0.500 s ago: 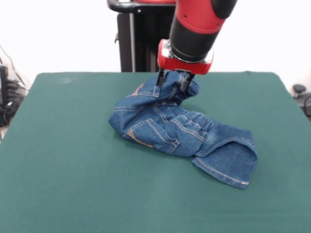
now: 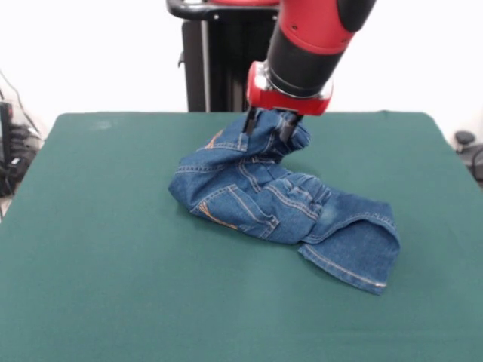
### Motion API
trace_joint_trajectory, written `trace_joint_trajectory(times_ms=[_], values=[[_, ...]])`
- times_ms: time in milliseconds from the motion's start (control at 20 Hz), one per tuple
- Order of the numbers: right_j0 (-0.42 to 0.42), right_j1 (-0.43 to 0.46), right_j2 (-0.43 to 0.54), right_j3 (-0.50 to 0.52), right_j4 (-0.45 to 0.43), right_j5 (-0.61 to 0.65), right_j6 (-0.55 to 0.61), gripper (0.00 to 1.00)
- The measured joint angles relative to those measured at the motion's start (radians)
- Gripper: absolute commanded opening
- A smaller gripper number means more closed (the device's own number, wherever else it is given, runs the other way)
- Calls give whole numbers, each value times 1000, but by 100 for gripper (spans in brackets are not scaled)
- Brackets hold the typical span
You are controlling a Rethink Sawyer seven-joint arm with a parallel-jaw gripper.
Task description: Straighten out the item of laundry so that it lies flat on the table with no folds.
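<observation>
Upper centre of frame: gripper (image 2: 266, 129) jaws open above the jeans (image 2: 279, 207) (still bunched).
Your next move: bring the open jaws down to the jeans and grip them.

Single front view only: camera sits across the tabletop (image 2: 90, 286) from the robot, raised and tilted down, facing the pedestal (image 2: 215, 60) at the far edge against a white wall. Fairly close; the tabletop fills most of the picture, near edge cropped, arm (image 2: 313, 38) entering from the top. No second view to compare
</observation>
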State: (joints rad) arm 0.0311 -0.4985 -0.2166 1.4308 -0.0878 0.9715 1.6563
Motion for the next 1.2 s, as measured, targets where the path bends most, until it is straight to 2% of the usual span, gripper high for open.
trace_joint_trajectory(times_ms=[450, 1200], values=[[19, 50, -3, -30, -79, 0, 0, 100], [25, 168, -11, -99, -98, 11, 0, 100]])
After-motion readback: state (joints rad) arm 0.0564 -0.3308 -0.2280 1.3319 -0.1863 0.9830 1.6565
